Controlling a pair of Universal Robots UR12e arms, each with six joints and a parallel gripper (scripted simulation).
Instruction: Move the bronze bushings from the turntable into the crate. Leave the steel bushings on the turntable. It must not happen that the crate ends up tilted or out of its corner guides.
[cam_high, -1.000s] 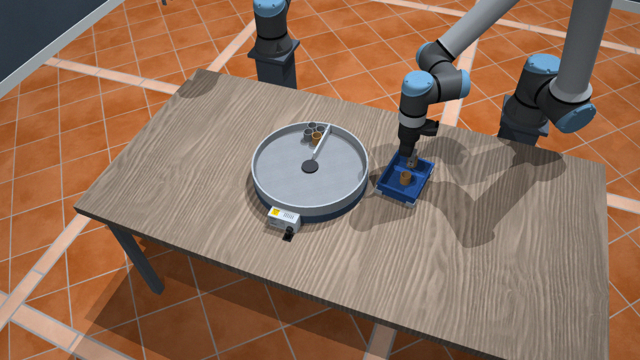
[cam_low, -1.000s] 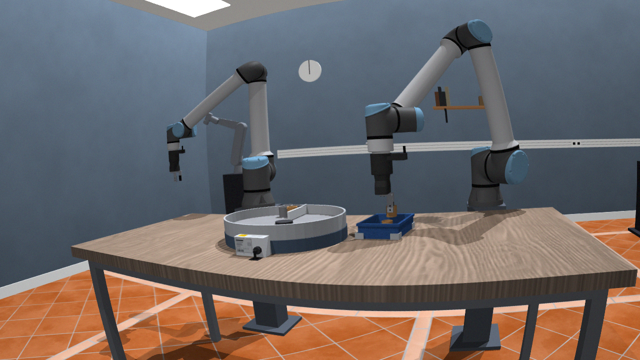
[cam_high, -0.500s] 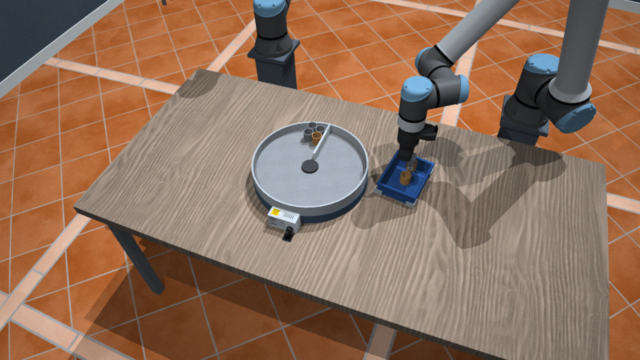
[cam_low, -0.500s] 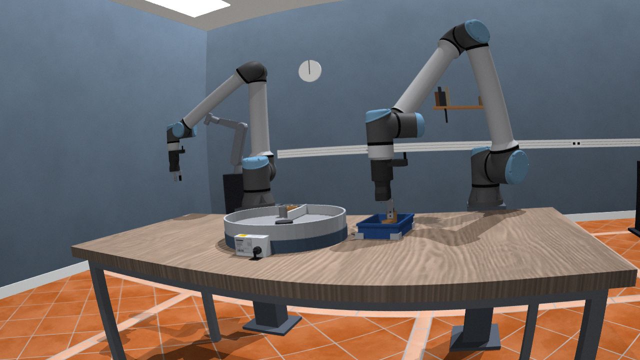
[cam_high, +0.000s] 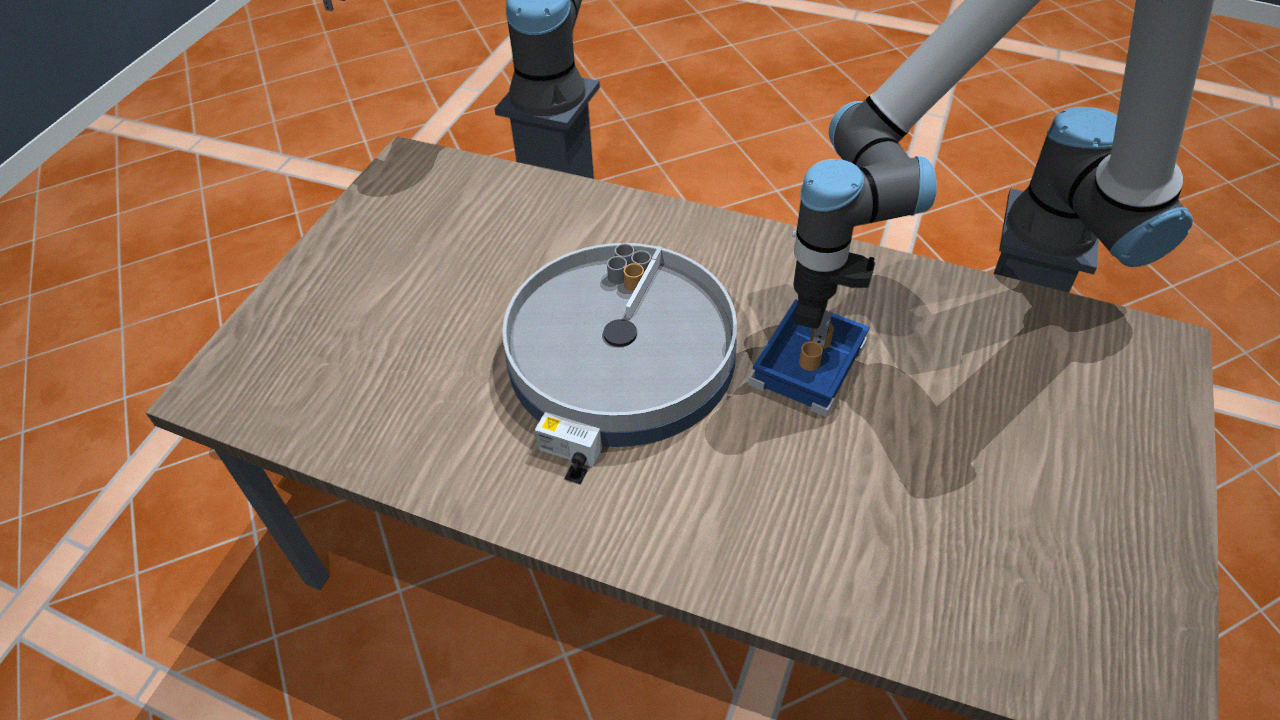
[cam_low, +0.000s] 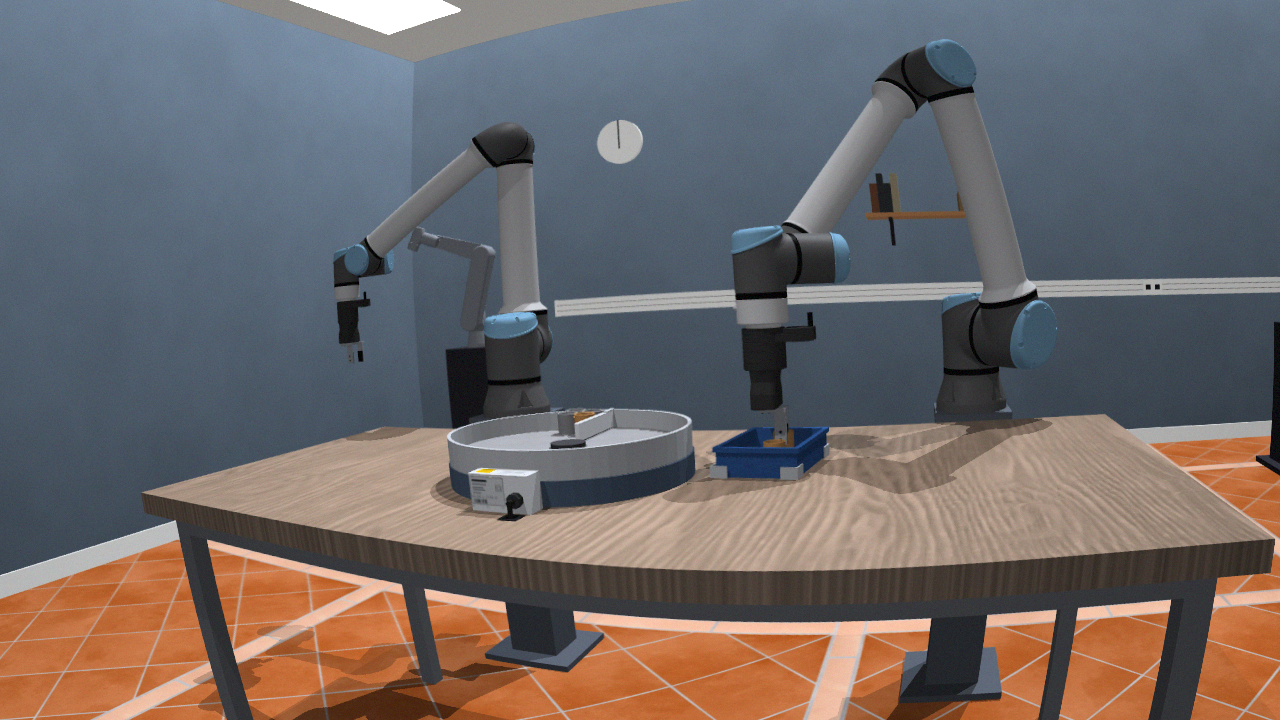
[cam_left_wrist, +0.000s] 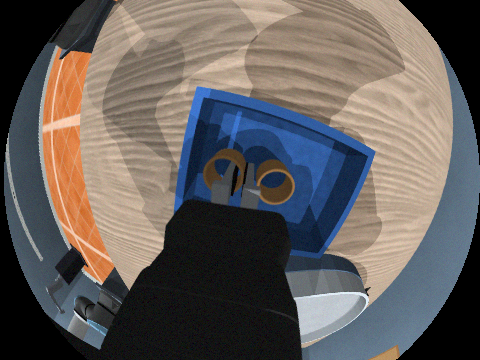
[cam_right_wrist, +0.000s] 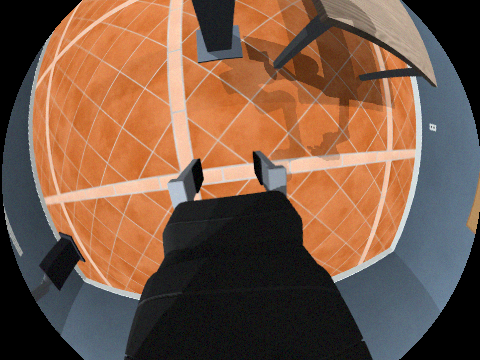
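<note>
– Jaws first: how is each pair set?

– On the left gripper (cam_high: 819, 341) (cam_low: 781, 437) (cam_left_wrist: 241, 172) they are clamped on the wall of one bronze bushing (cam_high: 828, 334) (cam_left_wrist: 209, 172), one finger inside the bore; on the right gripper (cam_high: 329, 4) (cam_low: 355, 354) (cam_right_wrist: 227, 165) they are spread apart, held well away from the table

– Why by the wall?

– Probably so that little room is needed beside the other bronze bushing (cam_high: 810, 356) (cam_left_wrist: 276, 187), which is stood upright in the blue crate (cam_high: 791, 386) (cam_low: 756, 462) (cam_left_wrist: 285, 105)

– And the crate?

– It is seated level between its corner guides (cam_high: 820, 407) (cam_low: 791, 472); a gentle release and straight lift are called for, lest it be tipped

– What is left?

– One last bronze bushing (cam_high: 633, 277) (cam_low: 583, 416), nestled on the turntable (cam_high: 528, 394) (cam_low: 644, 458) (cam_left_wrist: 325, 297) between the divider (cam_high: 641, 288) (cam_low: 595, 423) and three steel bushings (cam_high: 616, 270), which are to be left there

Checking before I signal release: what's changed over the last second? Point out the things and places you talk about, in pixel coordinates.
The left gripper (cam_high: 822, 340) (cam_low: 781, 438) (cam_left_wrist: 241, 172) moved down, lowering its bronze bushing (cam_high: 830, 334) (cam_low: 790, 437) (cam_left_wrist: 211, 178) deeper into the crate (cam_high: 792, 390) (cam_low: 756, 463) (cam_left_wrist: 280, 108). Nothing was newly gripped or released. The crate, the other bushing (cam_high: 810, 357) (cam_left_wrist: 288, 195) inside, the turntable (cam_high: 617, 419) (cam_low: 572, 461) (cam_left_wrist: 325, 282) and right gripper (cam_high: 328, 6) (cam_low: 355, 354) (cam_right_wrist: 227, 165) look unchanged.
</note>
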